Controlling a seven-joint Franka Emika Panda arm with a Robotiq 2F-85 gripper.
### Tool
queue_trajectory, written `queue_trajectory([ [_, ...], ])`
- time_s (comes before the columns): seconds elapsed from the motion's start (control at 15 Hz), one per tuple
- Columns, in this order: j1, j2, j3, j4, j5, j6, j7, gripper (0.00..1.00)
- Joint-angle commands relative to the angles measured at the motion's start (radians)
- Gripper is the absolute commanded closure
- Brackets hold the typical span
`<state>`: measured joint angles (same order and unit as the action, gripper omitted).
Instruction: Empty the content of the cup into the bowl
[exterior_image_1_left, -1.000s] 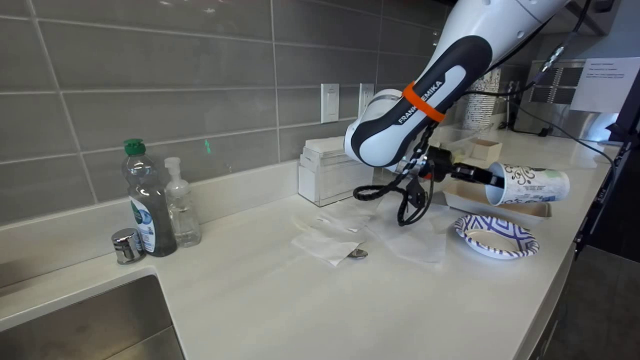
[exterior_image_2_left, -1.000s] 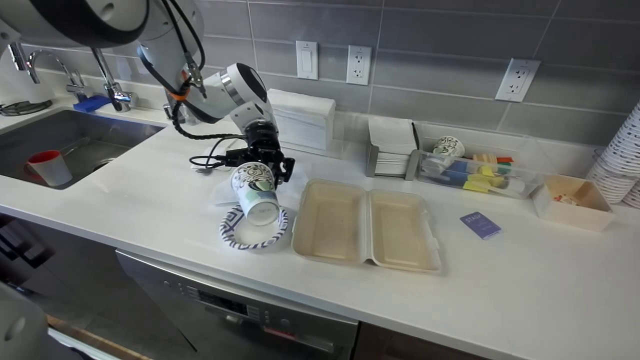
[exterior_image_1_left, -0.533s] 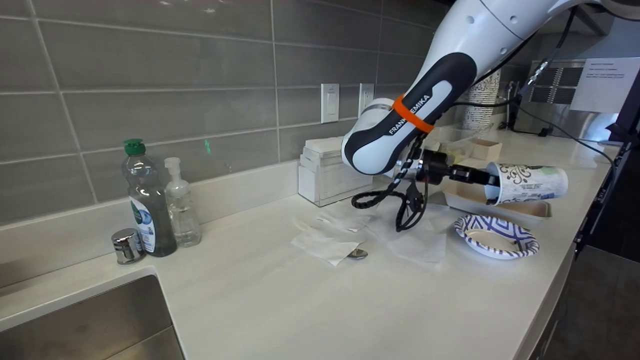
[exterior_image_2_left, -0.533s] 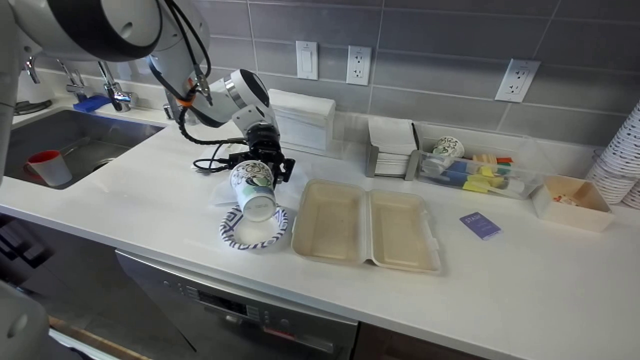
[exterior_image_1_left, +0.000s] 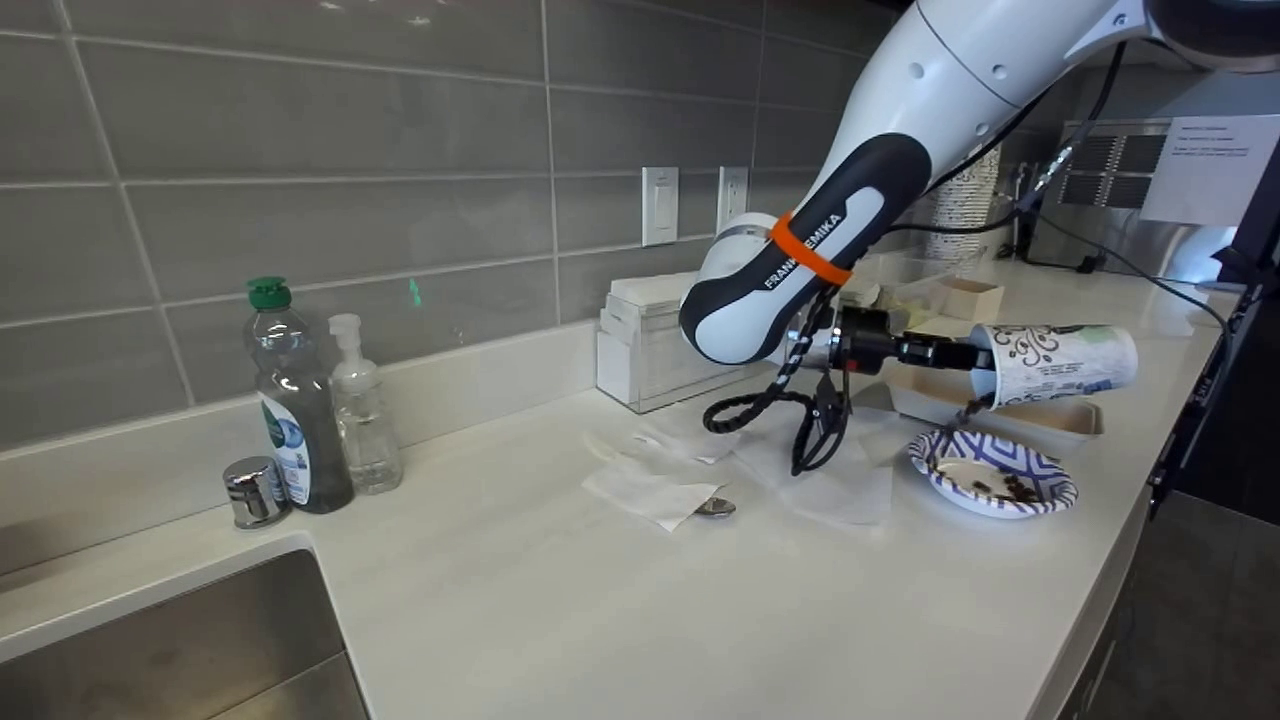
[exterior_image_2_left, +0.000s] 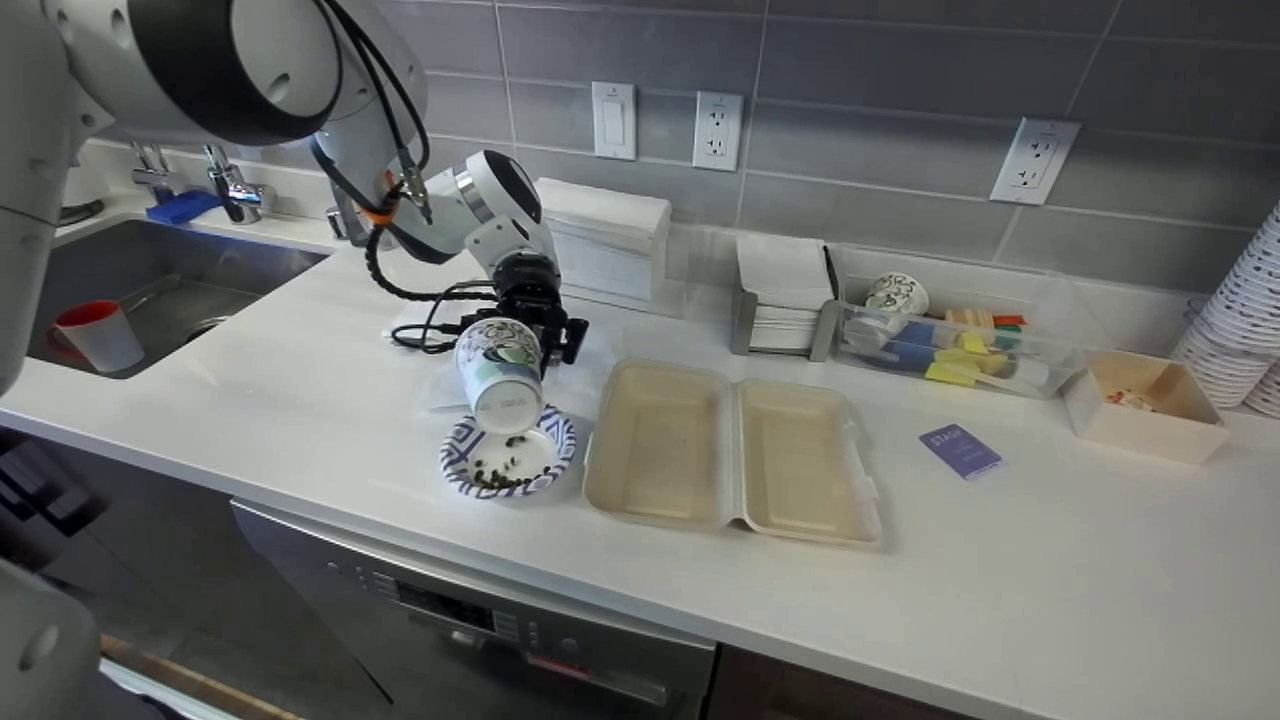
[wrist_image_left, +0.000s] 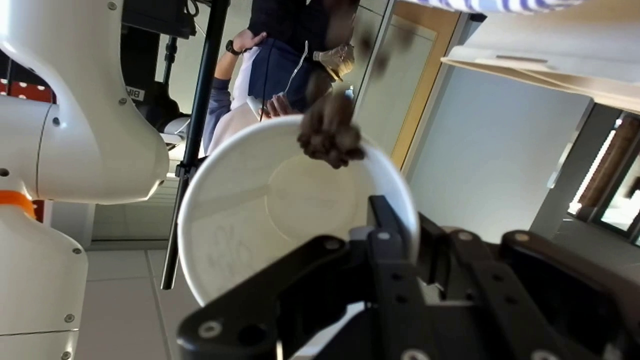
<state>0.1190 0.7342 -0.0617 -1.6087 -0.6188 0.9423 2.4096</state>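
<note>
One patterned paper cup (exterior_image_1_left: 1068, 362) is held on its side above the bowl (exterior_image_1_left: 1015, 458), clear of it, mouth slightly lower than base and facing the gripper (wrist_image_left: 406, 227). The tool is clamped on the cup's wall, one finger inside and one outside. Brown pieces (wrist_image_left: 330, 135), partly blurred, crowd the lip in the wrist view. In an exterior view a dark stream (exterior_image_1_left: 969, 412) runs from the mouth down to the bowl's patterned edge; further pieces lie scattered within. Beside the bowl, a tan hinged container (exterior_image_2_left: 655, 445) lies unfolded on the counter (exterior_image_2_left: 300, 400).
</note>
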Motion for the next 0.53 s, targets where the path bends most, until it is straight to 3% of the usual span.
queue_trajectory([
  [0.0, 0.012, 0.039, -0.014, 0.039, -0.001, -0.041, 0.019, 0.98],
  [0.47, 0.019, 0.066, -0.019, 0.055, -0.006, -0.097, 0.047, 0.98],
])
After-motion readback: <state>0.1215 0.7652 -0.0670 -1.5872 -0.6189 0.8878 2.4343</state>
